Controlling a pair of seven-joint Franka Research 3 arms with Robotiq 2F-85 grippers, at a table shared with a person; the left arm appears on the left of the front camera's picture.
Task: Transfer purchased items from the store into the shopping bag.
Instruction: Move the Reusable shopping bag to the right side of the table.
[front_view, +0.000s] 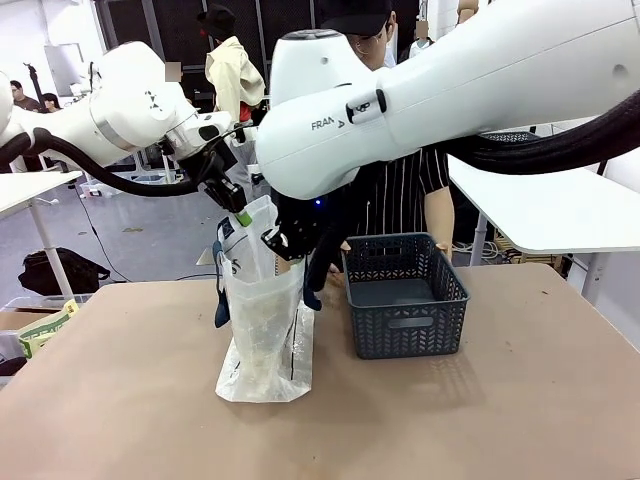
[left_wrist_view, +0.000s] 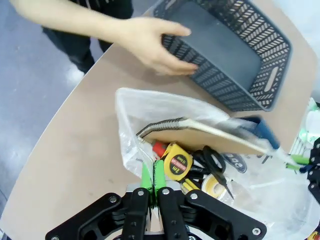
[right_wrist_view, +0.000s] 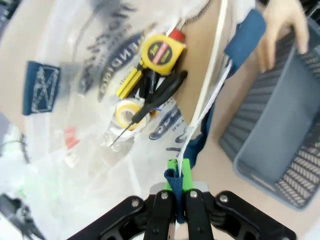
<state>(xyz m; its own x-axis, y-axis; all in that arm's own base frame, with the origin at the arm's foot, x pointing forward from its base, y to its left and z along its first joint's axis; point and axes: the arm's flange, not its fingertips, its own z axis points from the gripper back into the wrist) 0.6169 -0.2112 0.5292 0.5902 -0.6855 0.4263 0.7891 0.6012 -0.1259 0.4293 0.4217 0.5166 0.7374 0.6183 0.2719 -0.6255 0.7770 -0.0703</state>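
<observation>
Shopping bag (front_view: 262, 330), translucent white w/ navy straps, stands upright on tan table (front_view: 120, 400), mouth held wide open. Dark grey lattice basket (front_view: 405, 300) sits just beside it, at bag's 3 o'clock in front view. Person's hand (left_wrist_view: 150, 42) rests over basket rim, at bag's 12 o'clock in left wrist view. Left gripper (left_wrist_view: 152, 177) is pinched tight on bag rim at mouth's 11 o'clock (front view). Right gripper (right_wrist_view: 178, 172) is clamped on navy strap handle (right_wrist_view: 244, 37) at approx. 1 o'clock. Inside bag: spiral-bound brown notebook (left_wrist_view: 200, 137), black scissors (left_wrist_view: 215, 162), yellow-red tape measure (left_wrist_view: 176, 162), yellow tape roll (right_wrist_view: 126, 112).
</observation>
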